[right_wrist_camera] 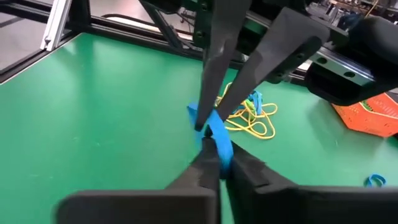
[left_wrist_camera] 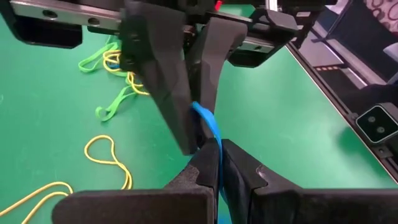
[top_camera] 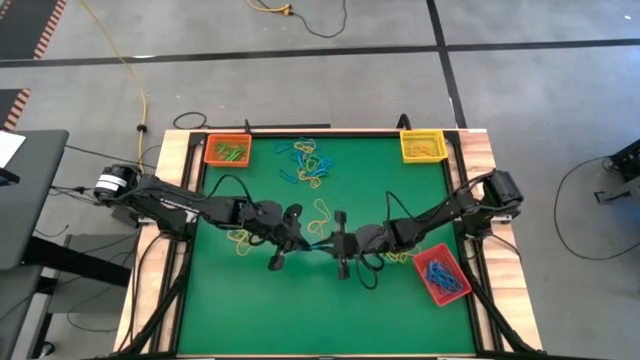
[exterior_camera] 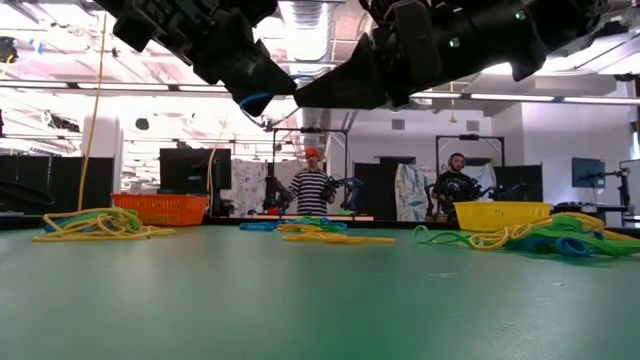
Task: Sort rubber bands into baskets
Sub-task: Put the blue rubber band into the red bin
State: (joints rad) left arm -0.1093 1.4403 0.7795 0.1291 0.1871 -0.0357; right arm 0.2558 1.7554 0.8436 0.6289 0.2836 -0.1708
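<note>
A blue rubber band (left_wrist_camera: 205,118) hangs in the air over the middle of the green table (top_camera: 400,200), stretched between my two grippers. My left gripper (left_wrist_camera: 217,148) comes from the table's left and is shut on one end. My right gripper (right_wrist_camera: 217,152) comes from the right and is shut on the other end. The two gripper tips almost meet (top_camera: 318,242). An orange basket (top_camera: 228,150) sits at the far left, a yellow basket (top_camera: 422,145) at the far right and a red basket (top_camera: 441,273) at the near right. My left gripper pinches one end of the blue band (left_wrist_camera: 216,152) between its two fingertips, slanting down from the table's left. The band is lifted clear of the table. My right gripper pinches the band's other end (right_wrist_camera: 219,142) between its two fingertips, coming nearly level from the table's right. The short stretch of band between the two grippers runs taut.
A heap of yellow, blue and green bands (top_camera: 308,160) lies near the far edge. Loose yellow bands (top_camera: 320,212) lie behind the grippers and more (top_camera: 240,238) lie under the left arm. People stand in the room beyond the table (exterior_camera: 313,185).
</note>
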